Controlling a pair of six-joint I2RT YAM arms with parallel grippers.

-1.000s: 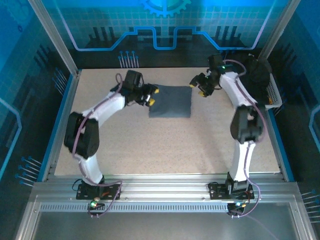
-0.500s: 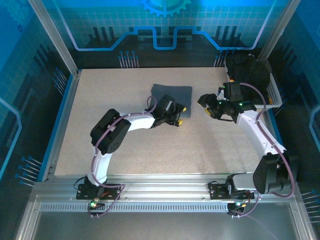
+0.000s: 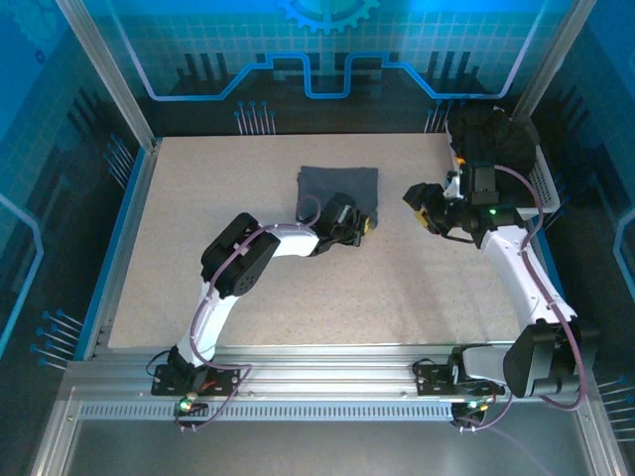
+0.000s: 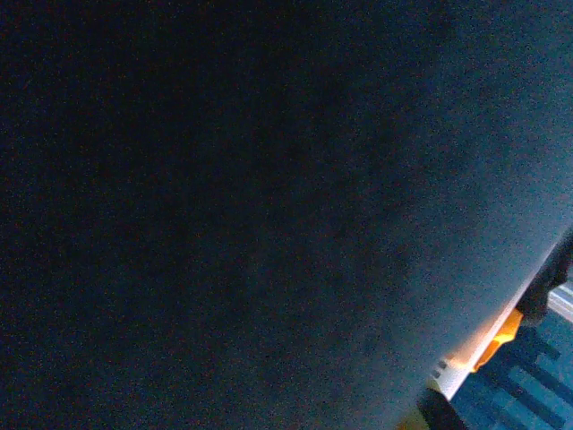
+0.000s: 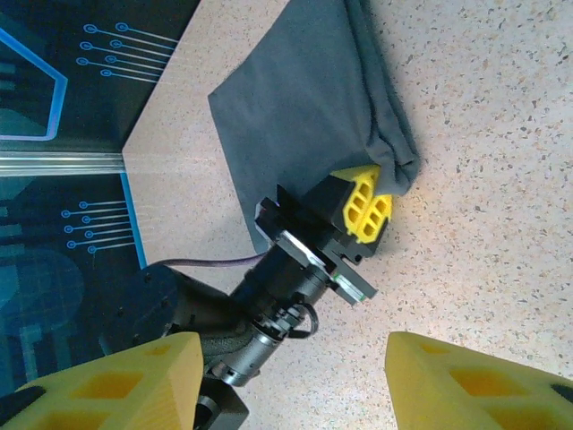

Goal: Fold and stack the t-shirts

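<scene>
- Top external view: one folded t-shirt [image 3: 339,186] flat on the desk [image 3: 218,198], squared into a neat rectangle.
- At the near right corner of that shirt, left gripper [image 3: 359,226]; from the right wrist view, yellow jaws pressed together on the cloth corner, apparently pinching it.
- From the left wrist view, dark grey cloth tight against the lens, with an orange-yellow sliver of the jaws beside it.
- Right of the folded shirt and apart from it, right gripper [image 3: 421,206], jaws spread wide with nothing between.
- Farther right of the shirt, white mesh basket [image 3: 544,188] heaped with dark t-shirts [image 3: 491,139].
- Judged progress: first shirt folded, perhaps getting a last tidy; no stack yet, with the basket heap waiting to be fetched, folded and piled on top.
</scene>
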